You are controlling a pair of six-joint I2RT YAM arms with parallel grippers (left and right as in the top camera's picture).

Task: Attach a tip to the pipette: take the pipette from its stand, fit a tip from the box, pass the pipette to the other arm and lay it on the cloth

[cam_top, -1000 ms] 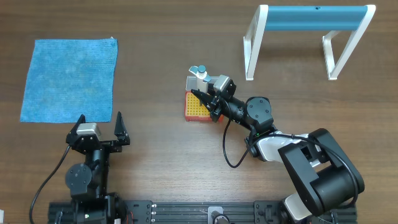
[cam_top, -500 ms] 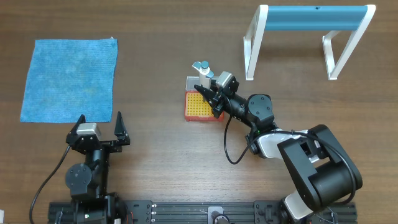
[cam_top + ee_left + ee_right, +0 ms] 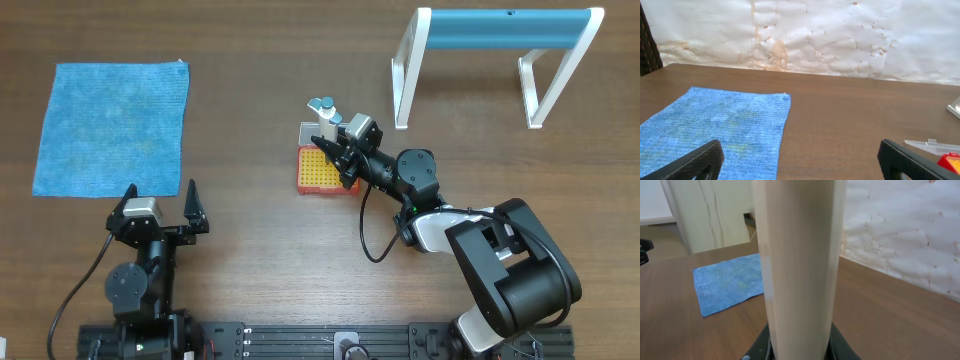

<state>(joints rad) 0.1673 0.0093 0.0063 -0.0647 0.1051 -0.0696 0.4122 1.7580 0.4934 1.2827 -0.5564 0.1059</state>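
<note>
Clamping the pipette [image 3: 324,112] between its two fingers, the right gripper [image 3: 338,152] is holding it at the middle of the table [image 3: 250,250], over the orange tip box [image 3: 316,175]. In the right wrist view the pipette's pale body [image 3: 800,270] is rising straight up from between the dark fingers. Whether its lower end is touching the box cannot be told. The right arm is reaching in from the near right toward the centre. The left gripper [image 3: 161,190] is sitting at the near left with its fingers [image 3: 695,162] spread wide apart and gripping nothing, facing the blue cloth [image 3: 112,128]. The cloth is lying flat at the far left, well apart from the pipette. The stand [image 3: 505,30], with a blue bar on white legs, is standing at the far right.
</note>
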